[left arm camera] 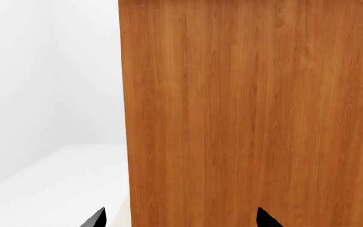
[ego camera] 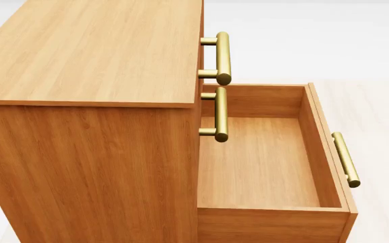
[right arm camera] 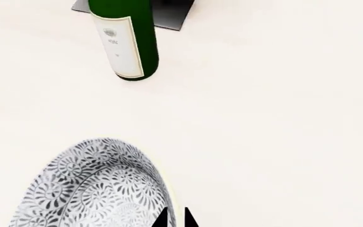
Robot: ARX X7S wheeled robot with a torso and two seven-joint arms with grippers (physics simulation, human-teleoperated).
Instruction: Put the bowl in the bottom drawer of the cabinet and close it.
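The cabinet [ego camera: 93,55] fills the left of the head view, and its bottom drawer [ego camera: 262,162] is pulled out to the right, with nothing inside. A brass bar handle [ego camera: 345,158] sits on the drawer's front. Neither gripper shows in the head view. In the right wrist view the speckled bowl [right arm camera: 99,189] lies close under the camera. My right gripper [right arm camera: 176,218] is shut on its rim, one fingertip on each side of the wall. My left gripper [left arm camera: 181,220] is open, its tips wide apart, facing a flat wood side of the cabinet [left arm camera: 251,113].
A green bottle [right arm camera: 125,40] with a white label stands beyond the bowl on the pale surface, beside a dark flat plate [right arm camera: 168,16]. The two upper drawers are shut, and their handles [ego camera: 223,58] [ego camera: 220,114] jut out over the open drawer's back.
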